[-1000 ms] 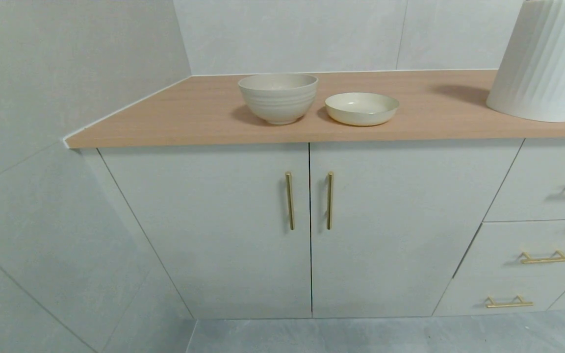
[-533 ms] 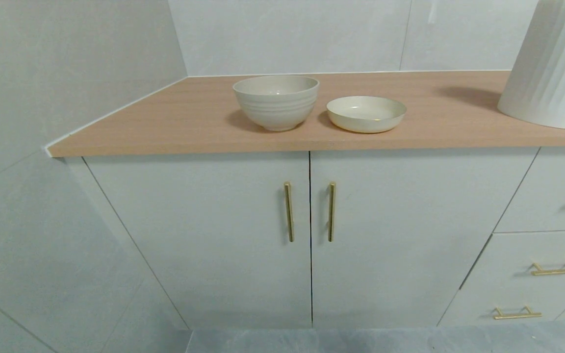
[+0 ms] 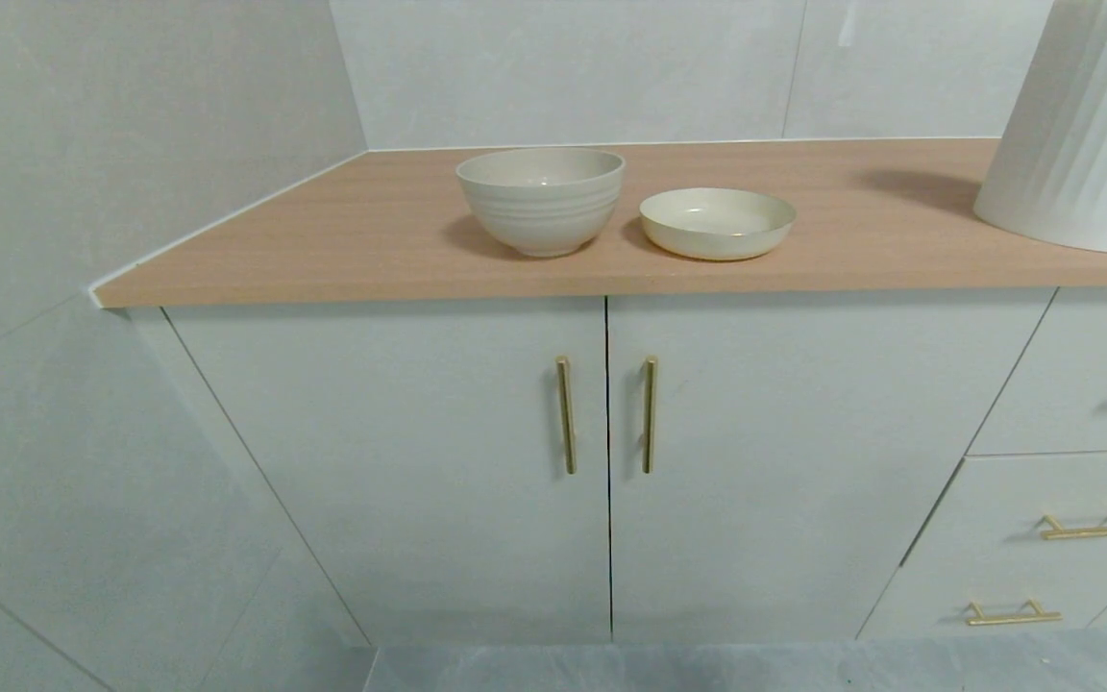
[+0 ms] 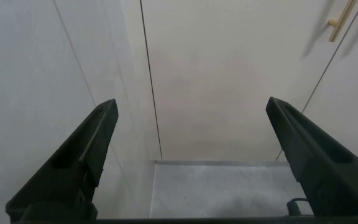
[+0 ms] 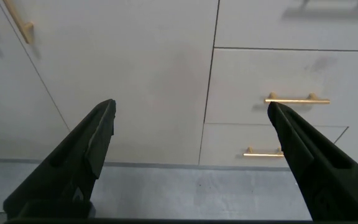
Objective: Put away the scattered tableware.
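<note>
A deep beige ribbed bowl (image 3: 541, 198) stands on the wooden countertop (image 3: 342, 250). Just to its right sits a shallow cream dish (image 3: 717, 221); the two are close but apart. Below them the cabinet's two doors are shut, with gold vertical handles (image 3: 566, 414) side by side. My left gripper (image 4: 191, 112) is open, low down, facing the cabinet front near the wall corner. My right gripper (image 5: 191, 112) is open too, low before the cabinet door and the drawers, nothing between its fingers.
A tall white ribbed container (image 3: 1087, 125) stands on the counter at the far right. Drawers with gold handles (image 3: 1096, 526) lie right of the doors. A tiled wall (image 3: 83, 192) closes off the left side. Grey floor runs below.
The head view shifted between one second ago and half a second ago, so the counter and cabinet sit lower and look a little larger; since then nothing has moved.
</note>
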Robot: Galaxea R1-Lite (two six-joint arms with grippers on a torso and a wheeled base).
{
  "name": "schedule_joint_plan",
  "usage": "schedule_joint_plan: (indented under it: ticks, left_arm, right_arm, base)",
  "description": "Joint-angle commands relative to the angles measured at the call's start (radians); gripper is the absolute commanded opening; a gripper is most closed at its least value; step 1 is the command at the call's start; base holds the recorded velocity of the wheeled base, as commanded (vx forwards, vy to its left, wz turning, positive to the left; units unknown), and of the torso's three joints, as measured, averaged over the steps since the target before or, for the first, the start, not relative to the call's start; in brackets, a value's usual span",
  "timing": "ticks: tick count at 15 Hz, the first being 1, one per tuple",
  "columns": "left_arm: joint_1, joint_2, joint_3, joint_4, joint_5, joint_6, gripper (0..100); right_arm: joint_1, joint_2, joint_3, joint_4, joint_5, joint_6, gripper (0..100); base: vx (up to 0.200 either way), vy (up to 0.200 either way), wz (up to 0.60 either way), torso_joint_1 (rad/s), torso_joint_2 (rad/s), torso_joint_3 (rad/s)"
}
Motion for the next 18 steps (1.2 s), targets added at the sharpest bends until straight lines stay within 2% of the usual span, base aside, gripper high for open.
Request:
schedule_joint_plan:
  ticks: [1,6,10,13,15,16,17,18]
  left_arm:
    - [0.0,0.0,0.0,0.0,0.001,-0.001,100]
    - [0.0,0.0,0.0,0.0,0.001,0.001,100]
    - [0.0,0.0,0.0,0.0,0.001,0.001,100]
    - [0.0,0.0,0.0,0.0,0.001,0.001,100]
    - [0.0,0.0,0.0,0.0,0.001,0.004,100]
    - [0.0,0.0,0.0,-0.001,0.001,0.004,100]
    - [0.0,0.0,0.0,0.0,0.001,0.007,100]
    - [0.0,0.0,0.0,0.0,0.001,0.005,100]
  right_arm:
    - [0.015,0.035,-0.12,-0.012,0.056,0.057,100]
    - [0.1,0.366,-0.113,-0.011,0.083,-0.001,100]
    - [0.144,0.719,-0.286,-0.021,0.091,-0.02,100]
    - [0.218,1.0,-0.354,-0.226,0.135,-0.012,100]
    - [0.33,1.162,-0.378,-0.425,0.135,0.031,100]
    - [0.339,1.173,-0.381,-0.433,0.135,0.034,100]
    - [0.431,1.305,-0.443,-0.512,0.141,0.078,100]
    - [0.469,1.346,-0.467,-0.534,0.146,0.097,100]
  base:
    - [0.0,0.0,0.0,0.0,0.0,0.0]
    - [0.0,0.0,0.0,0.0,0.0,0.0]
    - [0.0,0.0,0.0,0.0,0.0,0.0]
    - [0.0,0.0,0.0,0.0,0.0,0.0]
    - [0.0,0.0,0.0,0.0,0.0,0.0]
    - [0.0,0.0,0.0,0.0,0.0,0.0]
    - [0.0,0.0,0.0,0.0,0.0,0.0]
    - [0.0,0.0,0.0,0.0,0.0,0.0]
